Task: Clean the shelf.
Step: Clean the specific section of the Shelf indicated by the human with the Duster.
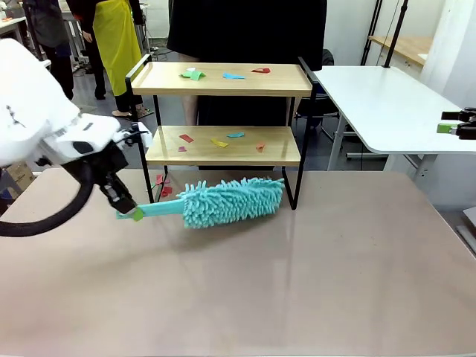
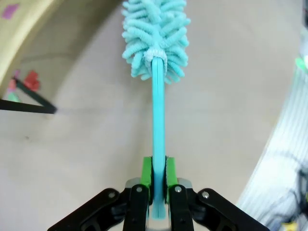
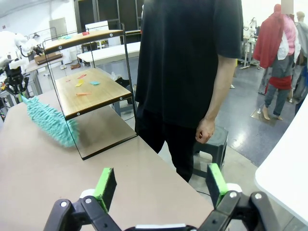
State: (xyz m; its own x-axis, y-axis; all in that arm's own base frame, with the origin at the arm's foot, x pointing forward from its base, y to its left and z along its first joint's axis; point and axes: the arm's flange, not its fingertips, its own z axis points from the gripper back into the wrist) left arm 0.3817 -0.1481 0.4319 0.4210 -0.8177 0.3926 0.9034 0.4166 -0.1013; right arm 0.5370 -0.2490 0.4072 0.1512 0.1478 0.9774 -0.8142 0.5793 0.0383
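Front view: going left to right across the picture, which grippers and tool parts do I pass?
left gripper, shut on the handle → teal duster handle → fluffy duster head → right gripper, open, at the far right edge.

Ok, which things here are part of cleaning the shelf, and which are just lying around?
Part of the job: shelf; teal chenille duster, clamped in the left gripper; coloured paper scraps on both boards.
Just lying about: white side table; grey stool; open right gripper, idle.
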